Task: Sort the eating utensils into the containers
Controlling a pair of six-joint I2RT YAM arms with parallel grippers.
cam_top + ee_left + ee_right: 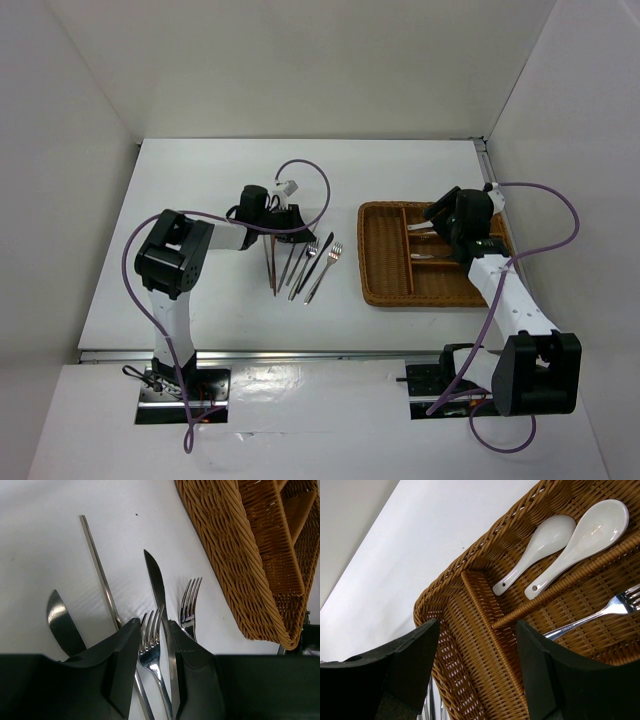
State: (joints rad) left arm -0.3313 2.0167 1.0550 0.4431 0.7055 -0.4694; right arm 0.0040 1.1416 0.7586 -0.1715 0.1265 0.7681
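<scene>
Several loose utensils (300, 265) lie in a fan on the white table, left of the wicker tray (385, 290). My left gripper (293, 228) is low over their far ends. In the left wrist view it (154, 625) is open narrowly, straddling a silver fork (150, 637) with a knife (157, 587) along the right finger. A second fork (189, 605), a metal chopstick (100, 570) and another knife (62, 622) lie beside them. My right gripper (477, 625) is open and empty above the tray (465, 595). Two white spoons (535, 552) lie in one short section and a fork (600, 612) in the adjacent one.
The tray's near wall (235, 565) stands just right of the loose utensils. White walls enclose the table at the back and sides. A purple cable (320, 185) loops above the left wrist. My right gripper (437, 218) hangs over the tray's far end.
</scene>
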